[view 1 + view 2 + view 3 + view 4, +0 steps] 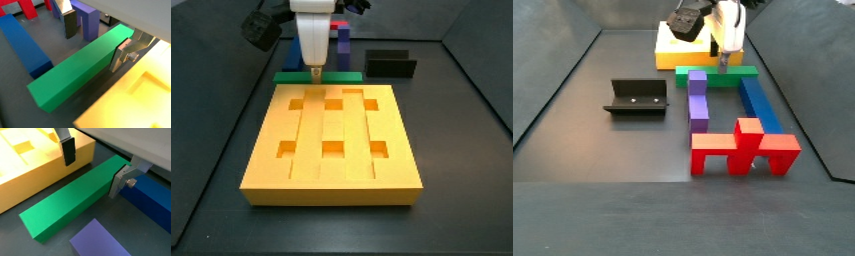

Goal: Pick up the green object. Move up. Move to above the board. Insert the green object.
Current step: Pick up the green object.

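The green object (80, 70) is a long flat bar lying on the dark floor right beside the end of the yellow-orange board (331, 140). It shows in both wrist views (70, 203) and both side views (305, 76) (716, 71). My gripper (97, 41) is low over the bar's middle and open. It straddles the bar, with one finger (69, 24) standing off from it on each side. The gripper also shows in the side views (315, 68) (724, 55). The board's edge shows in the wrist views (33, 165).
A blue bar (760, 105) and a purple bar (698, 100) lie crosswise beyond the green one. A red piece (740, 150) stands at their far end. The black fixture (636, 97) stands off to the side. Dark walls enclose the floor.
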### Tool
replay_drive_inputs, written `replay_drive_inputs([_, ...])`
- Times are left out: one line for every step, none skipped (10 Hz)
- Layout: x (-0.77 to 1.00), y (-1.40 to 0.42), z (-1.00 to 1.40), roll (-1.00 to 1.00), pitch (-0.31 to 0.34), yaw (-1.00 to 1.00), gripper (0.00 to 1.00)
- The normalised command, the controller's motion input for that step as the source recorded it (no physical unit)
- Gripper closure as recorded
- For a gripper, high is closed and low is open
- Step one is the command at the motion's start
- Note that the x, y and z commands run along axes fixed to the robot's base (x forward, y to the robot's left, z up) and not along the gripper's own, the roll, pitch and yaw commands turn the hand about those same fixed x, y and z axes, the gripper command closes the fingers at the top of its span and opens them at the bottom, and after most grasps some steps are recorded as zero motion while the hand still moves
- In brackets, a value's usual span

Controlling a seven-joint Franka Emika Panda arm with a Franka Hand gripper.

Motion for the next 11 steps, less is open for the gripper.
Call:
replay_drive_inputs([0.00, 0.27, -0.17, -0.36, -0.090, -0.27, 0.00])
replay_drive_inputs([0.00, 0.22, -0.19, -0.33, -0.070, -0.16, 0.00])
replay_drive_inputs([0.00, 0.00, -0.23, -0.19, -0.046, 0.00, 0.00])
replay_drive_inputs([0.00, -0.12, -0.23, 0.00, -0.004, 0.00, 0.00])
replay_drive_inputs([0.00, -0.22, -0.12, 0.09, 0.000, 0.00, 0.00])
replay_drive_inputs([0.00, 0.00, -0.11, 0.06, 0.000, 0.00, 0.00])
replay_drive_inputs([0.00, 0.00, -0.10, 0.01, 0.000, 0.00, 0.00])
replay_drive_inputs([0.00, 0.07, -0.18, 0.00, 0.000, 0.00, 0.00])
replay_drive_inputs([0.00, 0.05, -0.17, 0.00, 0.000, 0.00, 0.00])
replay_drive_inputs([0.00, 0.00, -0.11, 0.00, 0.000, 0.00, 0.00])
replay_drive_inputs([0.00, 0.00, -0.11, -0.02, 0.000, -0.01, 0.00])
